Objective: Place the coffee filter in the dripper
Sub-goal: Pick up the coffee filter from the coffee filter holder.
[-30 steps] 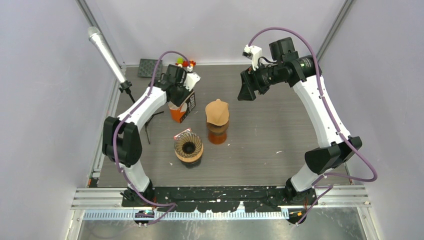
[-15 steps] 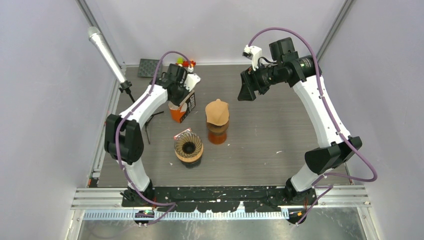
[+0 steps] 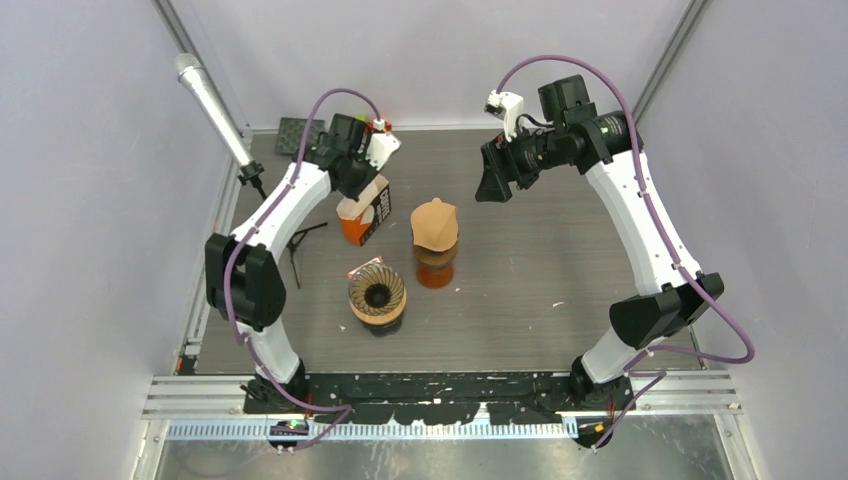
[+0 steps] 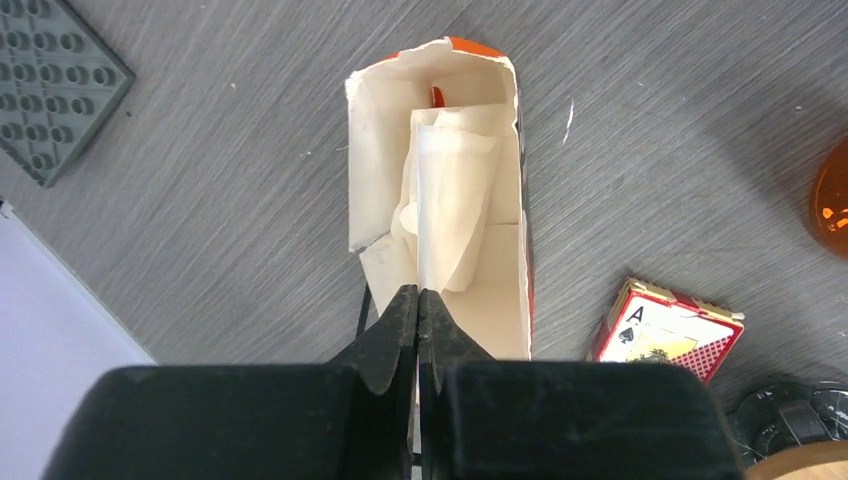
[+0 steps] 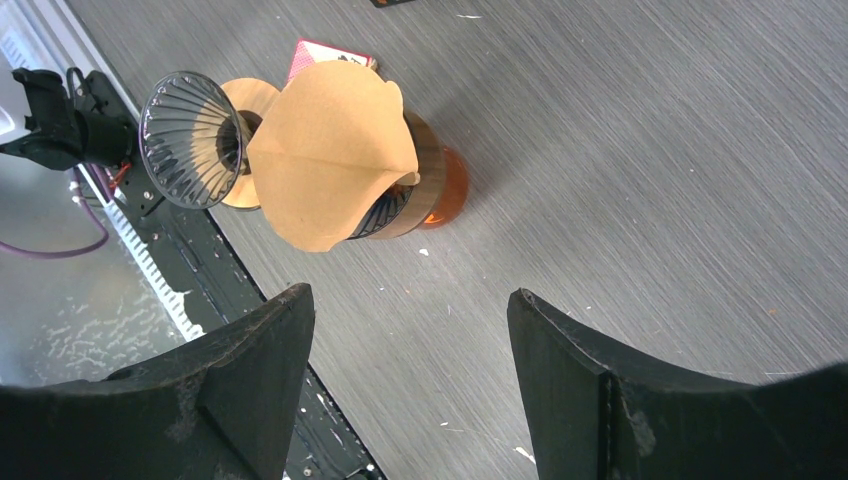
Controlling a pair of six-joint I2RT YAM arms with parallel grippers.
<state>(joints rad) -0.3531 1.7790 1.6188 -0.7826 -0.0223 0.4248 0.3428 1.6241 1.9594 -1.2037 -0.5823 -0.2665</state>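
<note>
Overhead, left claw (image 3: pixel 355 190): hovering over the orange box (image 3: pixel 372 215) at the tabletop's far left.
Overhead, dripper (image 3: pixel 377 294): standing bare near the arm bases, apart from that box, waiting for its filter by the look of it.
Overhead, brown cone (image 3: pixel 434 224): sitting atop the amber pot (image 3: pixel 435 270) mid-tabletop.
Overhead, room: showing pale walls, a microphone (image 3: pixel 208 100) leaning at the left, and a grey wood-grain tabletop (image 3: pixel 560 260).
Left wrist, left claw: pinching fully shut on the edge of a white filter (image 4: pixel 455 200), most of it lying inside the orange box.
Left wrist, progress: seemingly grasping done; lifting out, carrying and seating in the dripper remaining.
Left wrist, surroundings: showing a card pack (image 4: pixel 665 335) near the orange box and a studded grey plate (image 4: pixel 50 80) at the corner.
Right wrist, right claw (image 5: pixel 410 300): gaping wide, holding nothing, hanging over bare tabletop to the right of the brown cone.
</note>
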